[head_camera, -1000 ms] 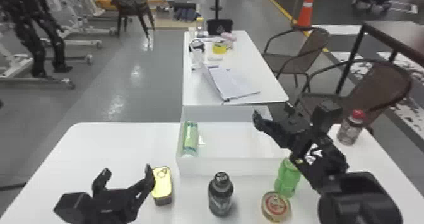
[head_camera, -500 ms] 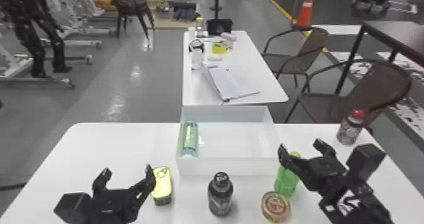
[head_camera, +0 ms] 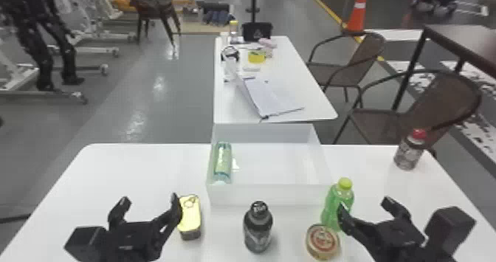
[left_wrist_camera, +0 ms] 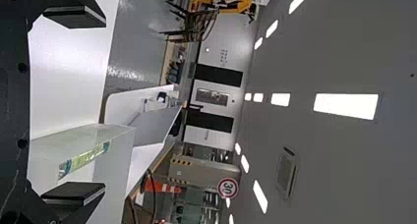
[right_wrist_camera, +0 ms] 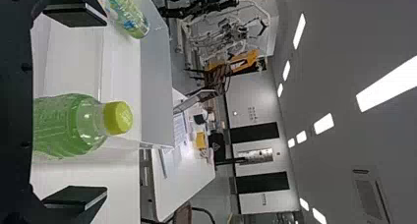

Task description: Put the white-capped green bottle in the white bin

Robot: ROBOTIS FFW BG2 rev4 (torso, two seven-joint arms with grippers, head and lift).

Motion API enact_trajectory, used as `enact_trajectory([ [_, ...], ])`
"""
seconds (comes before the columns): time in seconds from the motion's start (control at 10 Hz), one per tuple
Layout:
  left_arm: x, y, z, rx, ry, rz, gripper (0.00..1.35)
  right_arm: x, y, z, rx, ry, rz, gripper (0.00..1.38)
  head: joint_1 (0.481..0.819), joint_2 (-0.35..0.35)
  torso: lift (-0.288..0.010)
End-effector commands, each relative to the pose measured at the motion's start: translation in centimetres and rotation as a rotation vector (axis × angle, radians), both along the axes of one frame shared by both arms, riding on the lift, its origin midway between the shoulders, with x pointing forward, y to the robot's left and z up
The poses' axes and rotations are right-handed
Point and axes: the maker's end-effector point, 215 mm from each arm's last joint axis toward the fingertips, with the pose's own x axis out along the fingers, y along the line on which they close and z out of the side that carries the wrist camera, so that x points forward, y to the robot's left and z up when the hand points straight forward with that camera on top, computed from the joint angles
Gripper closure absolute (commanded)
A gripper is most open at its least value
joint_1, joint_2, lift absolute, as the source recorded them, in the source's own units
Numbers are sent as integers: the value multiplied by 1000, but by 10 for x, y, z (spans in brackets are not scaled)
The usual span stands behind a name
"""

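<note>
Inside the white bin (head_camera: 265, 195), a green-labelled bottle (head_camera: 223, 161) lies along the left wall; its cap end faces the front. My left gripper (head_camera: 147, 202) is parked open at the front left, beside a yellow can. At the front right stands my right gripper (head_camera: 365, 207), open, just right of an upright green bottle with a yellow-green cap (head_camera: 345, 183). In the right wrist view that bottle shows beyond the open right gripper (right_wrist_camera: 74, 106), between its two sides. The left wrist view has the open left gripper (left_wrist_camera: 74, 105) with the bin (left_wrist_camera: 113, 157) past it.
A yellow can (head_camera: 190, 215), a dark bottle (head_camera: 258, 226) and a round tin (head_camera: 322, 241) stand before the bin. A red-capped bottle (head_camera: 409, 150) is at the table's right edge. Behind, a second table (head_camera: 236, 106) holds an open folder.
My right gripper has moved from over the bin's right side back toward the front right, now lower beside the green bottle. The left arm has kept still.
</note>
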Motion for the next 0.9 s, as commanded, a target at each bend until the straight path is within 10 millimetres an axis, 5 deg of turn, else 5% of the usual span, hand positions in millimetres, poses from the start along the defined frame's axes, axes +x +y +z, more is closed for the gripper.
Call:
enact_trajectory([
  [0.0,-1,0,-2,-2,4,2,125,-18,-1,-9,-13,29,0,85,549,0,-100],
  [0.8,-2,1,0,25,-1,2,125,-20,-5,-12,-46,29,-21,84,549,0,-100],
])
